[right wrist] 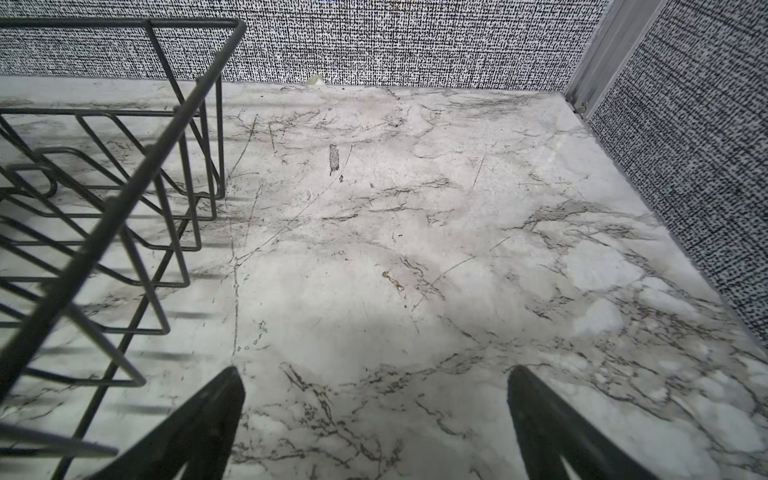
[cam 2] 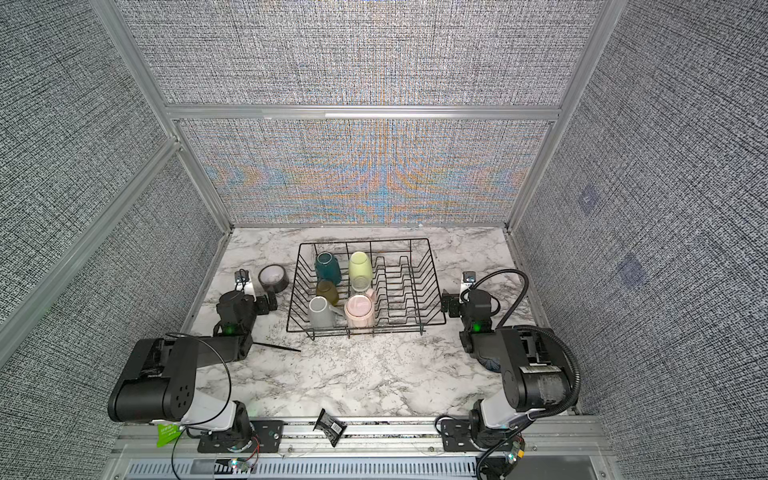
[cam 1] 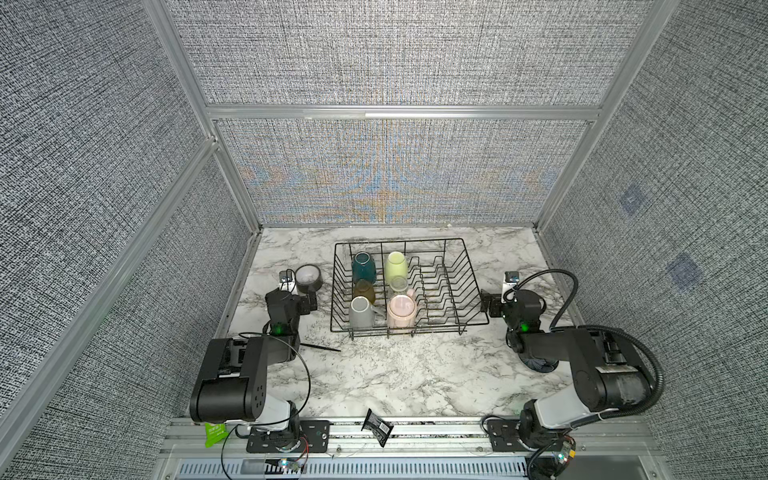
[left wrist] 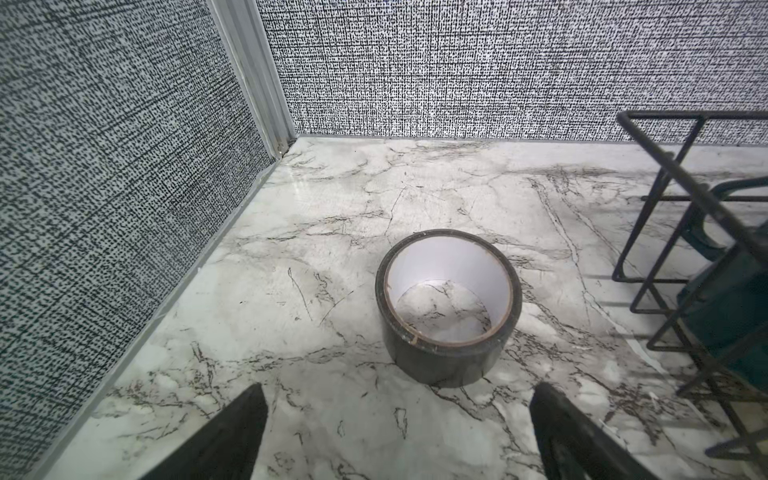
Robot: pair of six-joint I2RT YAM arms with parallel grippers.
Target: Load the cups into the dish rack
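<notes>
The black wire dish rack (cam 1: 473,286) stands at the middle back of the marble table in both top views. Its left half holds the cups, mouth down: a teal mug (cam 1: 364,268), a light green mug (cam 1: 395,266), an amber tumbler (cam 1: 365,291), a small clear glass (cam 1: 399,284), a grey mug (cam 1: 360,313) and a pink mug (cam 1: 401,311). My left gripper (left wrist: 399,388) hangs open and empty left of the rack (left wrist: 665,166), facing a tape roll. On the rack's (right wrist: 124,199) right side, my right gripper (right wrist: 374,372) is open over bare marble.
A black tape roll (cam 1: 308,279) (left wrist: 449,307) lies just ahead of the left fingers. A thin black stick (cam 1: 322,347) lies near the left arm. A dark patterned bowl (cam 1: 540,365) shows partly under the right arm. A black packet (cam 1: 377,427) rests on the front rail. Walls enclose three sides.
</notes>
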